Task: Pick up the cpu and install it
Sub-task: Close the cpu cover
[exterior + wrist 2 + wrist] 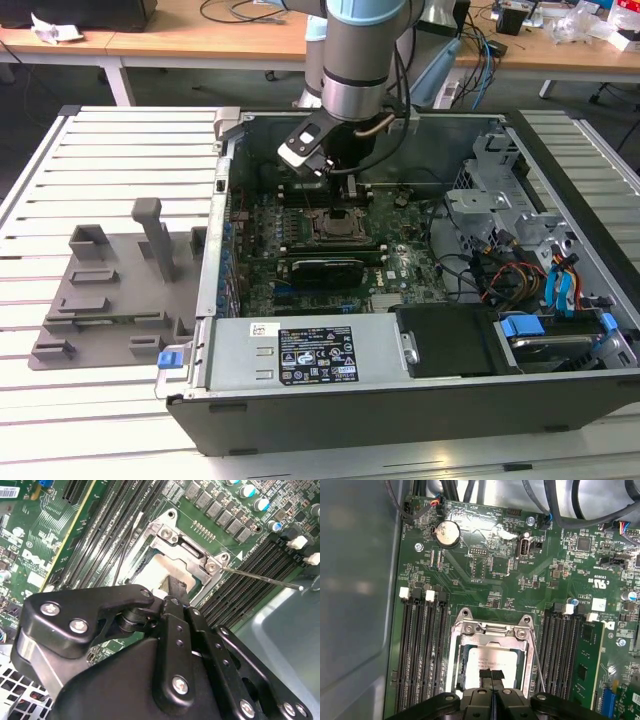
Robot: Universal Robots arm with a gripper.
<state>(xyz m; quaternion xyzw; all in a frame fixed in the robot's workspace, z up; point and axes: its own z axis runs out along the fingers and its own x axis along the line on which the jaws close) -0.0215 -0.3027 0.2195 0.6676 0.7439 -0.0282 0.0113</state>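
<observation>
- The grey tray [110, 290] is sitting on the exterior view's left.
- The cpu [492, 661] is lying flat in the socket frame [492, 629]; the gripper [491, 676] is hanging over it, fingers together, gripping nothing.
- Installing looks under way, calling for a straight, gentle touch next.

cpu [485, 658]: silver-grey square, lying flat inside socket frame [492, 630], apparently seated, near edge hidden

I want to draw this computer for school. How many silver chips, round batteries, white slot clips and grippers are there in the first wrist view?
cpu (the silver chip): 1
round battery: 1
white slot clips: 4
gripper: 1
Total: 7
</observation>
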